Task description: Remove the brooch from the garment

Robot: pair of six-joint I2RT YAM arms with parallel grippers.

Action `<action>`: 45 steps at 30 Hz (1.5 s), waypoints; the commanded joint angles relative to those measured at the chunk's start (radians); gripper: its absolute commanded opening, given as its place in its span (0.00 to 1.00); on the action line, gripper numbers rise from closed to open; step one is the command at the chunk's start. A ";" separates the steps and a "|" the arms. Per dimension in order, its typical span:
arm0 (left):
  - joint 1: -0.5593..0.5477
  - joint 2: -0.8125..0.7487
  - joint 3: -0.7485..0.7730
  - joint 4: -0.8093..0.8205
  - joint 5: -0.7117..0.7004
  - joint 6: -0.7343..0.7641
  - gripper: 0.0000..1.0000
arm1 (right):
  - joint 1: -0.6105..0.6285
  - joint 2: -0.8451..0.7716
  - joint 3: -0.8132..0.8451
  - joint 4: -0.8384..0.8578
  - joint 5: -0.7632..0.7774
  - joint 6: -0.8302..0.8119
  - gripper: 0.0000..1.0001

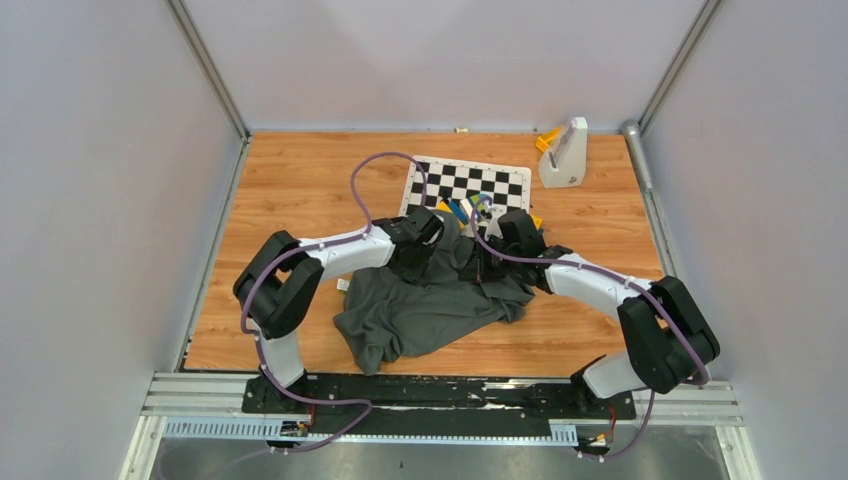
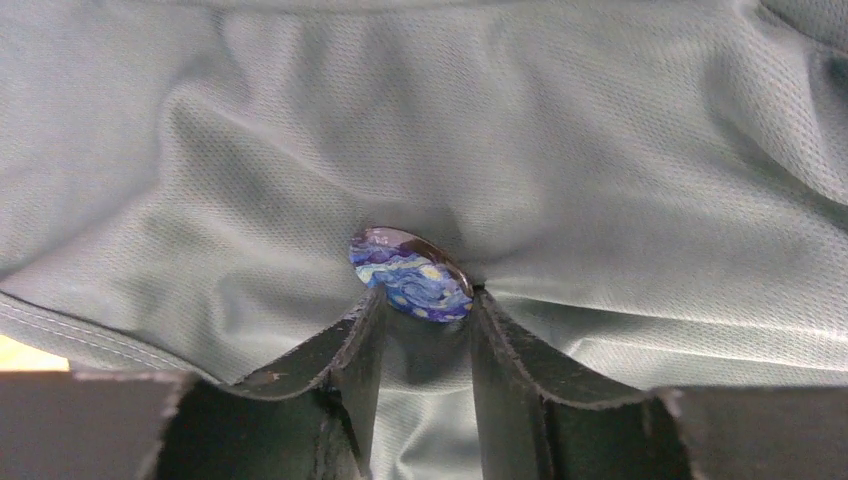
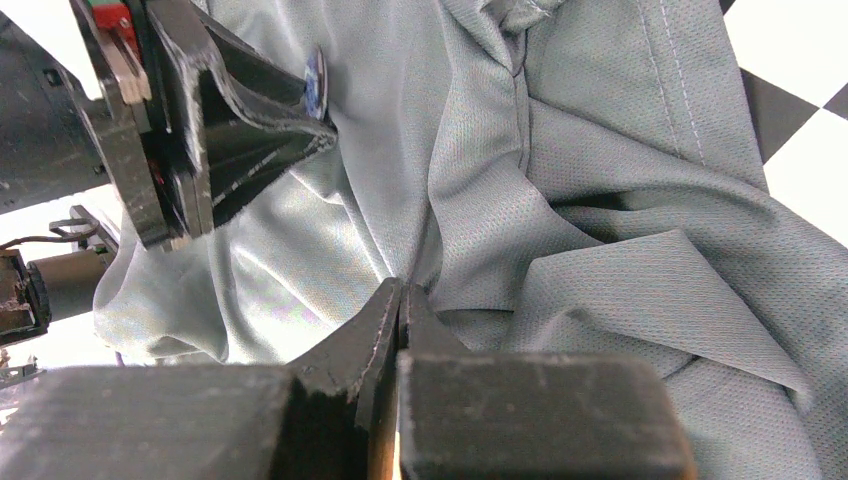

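The garment (image 1: 430, 312) is a dark grey shirt bunched on the wooden table between both arms. The brooch (image 2: 410, 273) is an oval with a blue swirled picture, sitting on the fabric. My left gripper (image 2: 425, 302) has closed its two fingertips on the brooch's lower edges; in the top view it (image 1: 425, 238) is over the garment, left of its middle. The right wrist view shows the brooch (image 3: 315, 82) edge-on at the left gripper's tips. My right gripper (image 3: 400, 292) is shut, pinching a fold of the garment (image 3: 600, 250); in the top view it (image 1: 492, 255) is just right of the left one.
A black-and-white chequered board (image 1: 470, 182) lies behind the garment, with small coloured objects (image 1: 470, 208) at its near edge. A white stand (image 1: 565, 155) is at the back right. Grey walls enclose the table on three sides.
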 commanded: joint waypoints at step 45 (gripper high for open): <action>0.054 0.001 -0.013 0.108 0.051 0.013 0.40 | 0.005 -0.033 -0.007 0.035 -0.010 0.003 0.00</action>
